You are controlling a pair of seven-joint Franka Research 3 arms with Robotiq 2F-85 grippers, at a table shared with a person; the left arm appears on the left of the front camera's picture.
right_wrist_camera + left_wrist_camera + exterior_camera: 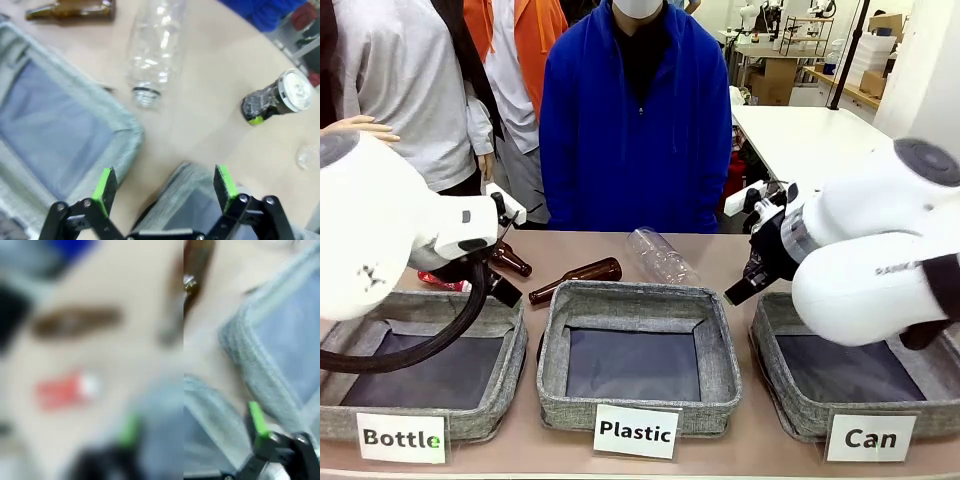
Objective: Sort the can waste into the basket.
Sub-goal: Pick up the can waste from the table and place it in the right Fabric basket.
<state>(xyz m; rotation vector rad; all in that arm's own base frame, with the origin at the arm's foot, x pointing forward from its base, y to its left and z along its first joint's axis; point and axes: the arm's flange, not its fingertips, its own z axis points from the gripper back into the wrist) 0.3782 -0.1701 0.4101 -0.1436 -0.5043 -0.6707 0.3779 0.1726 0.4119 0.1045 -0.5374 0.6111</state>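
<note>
With the right claw [165, 182] and left claw [194, 424] both wide open and empty, both arms are drawing back: the dark can [272, 100] lies on the tabletop [200, 100] just beyond the "Can" basket [767, 340], what looks like the crushed red can [65, 390] lies far to its left, and the next move is to take both arms out of view.
</note>
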